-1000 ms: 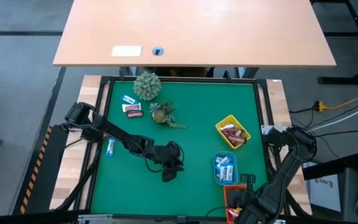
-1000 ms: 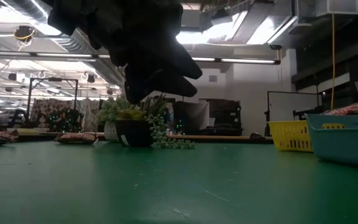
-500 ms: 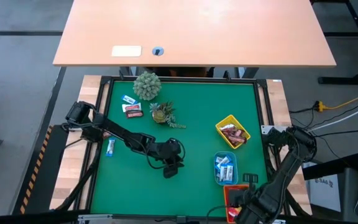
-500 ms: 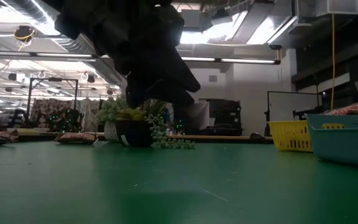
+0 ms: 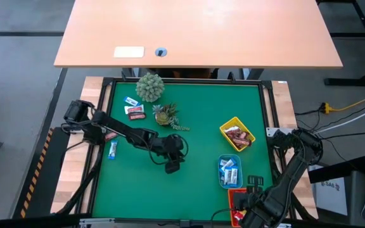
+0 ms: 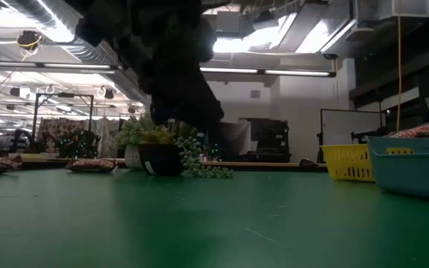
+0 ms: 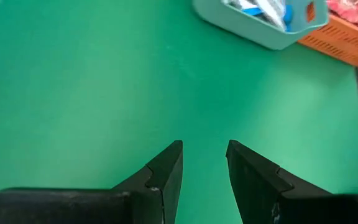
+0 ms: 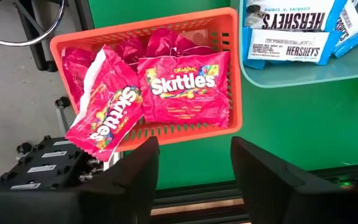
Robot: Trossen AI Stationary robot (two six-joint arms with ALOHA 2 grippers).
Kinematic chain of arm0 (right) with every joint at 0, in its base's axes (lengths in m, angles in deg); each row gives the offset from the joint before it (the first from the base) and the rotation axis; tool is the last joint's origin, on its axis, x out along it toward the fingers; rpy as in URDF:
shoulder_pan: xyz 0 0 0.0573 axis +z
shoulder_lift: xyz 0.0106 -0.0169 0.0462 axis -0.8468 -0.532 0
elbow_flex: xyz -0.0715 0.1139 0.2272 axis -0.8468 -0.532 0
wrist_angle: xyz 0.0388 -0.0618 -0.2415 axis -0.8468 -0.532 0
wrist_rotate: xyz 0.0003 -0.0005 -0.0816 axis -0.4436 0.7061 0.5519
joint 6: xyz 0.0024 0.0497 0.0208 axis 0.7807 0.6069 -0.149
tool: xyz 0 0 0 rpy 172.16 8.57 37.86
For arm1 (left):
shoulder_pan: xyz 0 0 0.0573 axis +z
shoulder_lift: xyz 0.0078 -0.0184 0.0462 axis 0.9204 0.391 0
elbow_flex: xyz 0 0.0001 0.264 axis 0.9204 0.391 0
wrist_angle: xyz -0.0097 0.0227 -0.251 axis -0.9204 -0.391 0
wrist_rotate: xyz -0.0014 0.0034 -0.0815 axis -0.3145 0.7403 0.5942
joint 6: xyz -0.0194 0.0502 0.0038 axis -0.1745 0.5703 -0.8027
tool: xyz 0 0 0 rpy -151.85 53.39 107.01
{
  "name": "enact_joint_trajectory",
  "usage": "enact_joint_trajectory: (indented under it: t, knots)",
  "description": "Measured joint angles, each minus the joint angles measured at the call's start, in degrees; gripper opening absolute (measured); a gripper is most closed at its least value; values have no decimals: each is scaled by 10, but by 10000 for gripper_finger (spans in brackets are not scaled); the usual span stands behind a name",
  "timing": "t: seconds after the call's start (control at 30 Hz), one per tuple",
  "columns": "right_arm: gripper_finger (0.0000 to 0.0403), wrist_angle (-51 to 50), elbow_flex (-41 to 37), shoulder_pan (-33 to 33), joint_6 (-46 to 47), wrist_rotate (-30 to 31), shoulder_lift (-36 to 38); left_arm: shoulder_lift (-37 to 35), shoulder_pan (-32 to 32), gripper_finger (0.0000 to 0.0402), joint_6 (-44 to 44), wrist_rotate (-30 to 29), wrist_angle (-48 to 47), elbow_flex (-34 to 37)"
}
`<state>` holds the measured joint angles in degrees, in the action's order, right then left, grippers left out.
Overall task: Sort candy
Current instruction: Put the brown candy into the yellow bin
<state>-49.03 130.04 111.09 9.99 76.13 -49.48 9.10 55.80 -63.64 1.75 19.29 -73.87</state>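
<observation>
Left gripper (image 5: 170, 168) has shifted toward the plants, empty, fingers part open. Remaining candy (image 5: 134, 111) lies beyond it, two packets touching, others apart: light, crinkly, slippery; pinch across wrapper mid. Right gripper (image 8: 194, 177), now open, hangs over orange tray (image 8: 166, 133); red packets (image 8: 182, 87) rest inside, one overhanging rim.

Looks like an industrial lab or workshop. Exposed ducts (image 6: 65, 41) and strip lights (image 6: 274, 71) across upper frame, concrete floor (image 5: 18, 82) at left, cables (image 5: 334, 111) at right.
</observation>
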Motion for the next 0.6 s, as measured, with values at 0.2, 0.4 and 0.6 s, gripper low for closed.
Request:
enact_joint_trajectory:
  t: [0.2,0.4,0.6]
  knots:
    - [199,2,0,0,0,1,0,-90,35,121,28,-2,-179,0]
    - [198,5,0,0,0,15,0,-167,63,121,43,-4,-402,0]
    - [198,9,0,0,0,40,0,-177,73,125,43,-6,-542,0]
